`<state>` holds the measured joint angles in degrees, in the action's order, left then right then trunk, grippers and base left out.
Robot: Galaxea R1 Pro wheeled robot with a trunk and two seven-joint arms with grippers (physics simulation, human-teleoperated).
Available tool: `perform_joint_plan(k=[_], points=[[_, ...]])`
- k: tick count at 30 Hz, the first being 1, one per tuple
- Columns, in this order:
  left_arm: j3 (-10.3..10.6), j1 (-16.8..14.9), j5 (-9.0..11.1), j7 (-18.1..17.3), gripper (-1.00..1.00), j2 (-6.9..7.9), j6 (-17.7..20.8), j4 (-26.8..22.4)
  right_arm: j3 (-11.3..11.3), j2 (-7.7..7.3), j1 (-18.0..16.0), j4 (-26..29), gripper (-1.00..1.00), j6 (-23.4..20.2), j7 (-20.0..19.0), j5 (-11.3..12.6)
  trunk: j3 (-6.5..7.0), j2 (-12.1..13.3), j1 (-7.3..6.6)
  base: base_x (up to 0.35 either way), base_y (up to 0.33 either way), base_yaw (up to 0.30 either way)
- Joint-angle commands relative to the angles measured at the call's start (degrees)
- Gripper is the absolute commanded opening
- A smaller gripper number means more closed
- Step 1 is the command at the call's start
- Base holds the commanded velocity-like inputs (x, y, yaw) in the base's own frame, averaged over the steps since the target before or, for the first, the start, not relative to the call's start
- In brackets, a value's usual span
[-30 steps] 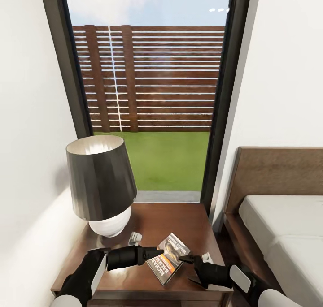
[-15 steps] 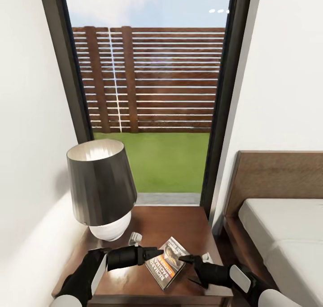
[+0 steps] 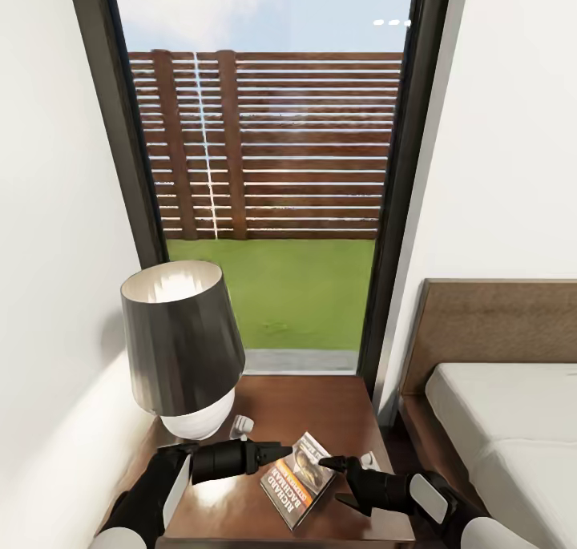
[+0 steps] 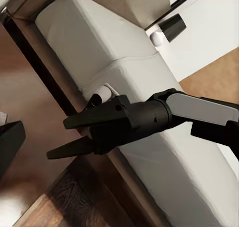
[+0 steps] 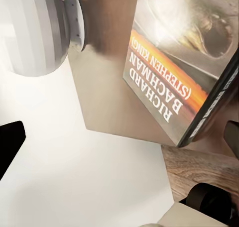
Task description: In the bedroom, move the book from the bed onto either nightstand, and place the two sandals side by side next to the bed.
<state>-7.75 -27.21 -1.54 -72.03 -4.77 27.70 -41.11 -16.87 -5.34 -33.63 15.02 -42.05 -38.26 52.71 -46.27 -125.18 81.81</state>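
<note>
**Book lies on the nightstand, both hands beside it**

The book (image 3: 299,479) lies flat on the nightstand (image 3: 320,401), toward its near right part, cover up, turned at an angle to the surface's edges. In the right wrist view the book (image 5: 184,72) shows an orange band and white lettering on a dark cover, with the glossy brown top under it.

The left hand (image 3: 276,452) reaches in from the left, its dark fingers pointing right, tips just over the book's far left edge. Its fingers are apart.

The right hand (image 3: 334,478) comes in from the near right, fingers pointing left at the book's right edge. Its two fingers stand apart, one above the other, with nothing between them; the left wrist view shows the same right hand (image 4: 62,137) with its fingers spread and empty.

A lamp (image 3: 183,347) with a dark shade and a white rounded base stands on the far left of the surface, well apart from the book. Its base (image 5: 37,30) is seen in the right wrist view too.

To the right of the nightstand is the bed (image 3: 497,421), pale mattress in a brown frame with a headboard. Behind the nightstand a tall window (image 3: 268,172) looks onto grass and a slatted fence.
</note>
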Motion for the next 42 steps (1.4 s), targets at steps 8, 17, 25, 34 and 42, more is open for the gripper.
perform_joint_plan(k=[8,17,25,34,42], points=[[-0.25,-0.03,-0.16,-0.26,1.0,-0.08,0.6,-0.02,-0.23,-0.03,-0.03,0.01,1.0,-0.14,-0.15,0.11,1.38,3.2,-1.77,0.0,0.0,0.0],[-0.23,-0.03,-0.18,-0.26,1.0,-0.08,0.6,-0.02,-0.25,-0.03,-0.03,0.01,1.0,0.06,-0.15,0.11,3.0,6.81,-3.75,0.0,0.0,0.0],[-0.22,-0.03,-0.2,-0.22,1.0,-0.11,0.6,-0.02,-0.27,-0.03,-0.03,0.09,1.0,0.27,-0.05,0.11,4.43,10.01,-5.51,0.0,0.0,0.0],[-0.2,-0.03,-0.18,-0.24,1.0,-0.12,0.6,-0.02,-0.27,0.04,-0.03,0.1,1.0,0.3,-0.06,0.11,6.05,13.62,-7.48,0.0,0.0,0.0],[-0.22,-0.03,-0.19,-0.28,1.0,-0.1,0.6,-0.02,-0.27,0.06,-0.03,0.1,1.0,0.3,-0.06,0.11,7.49,16.83,-9.24,0.0,0.0,0.0]])
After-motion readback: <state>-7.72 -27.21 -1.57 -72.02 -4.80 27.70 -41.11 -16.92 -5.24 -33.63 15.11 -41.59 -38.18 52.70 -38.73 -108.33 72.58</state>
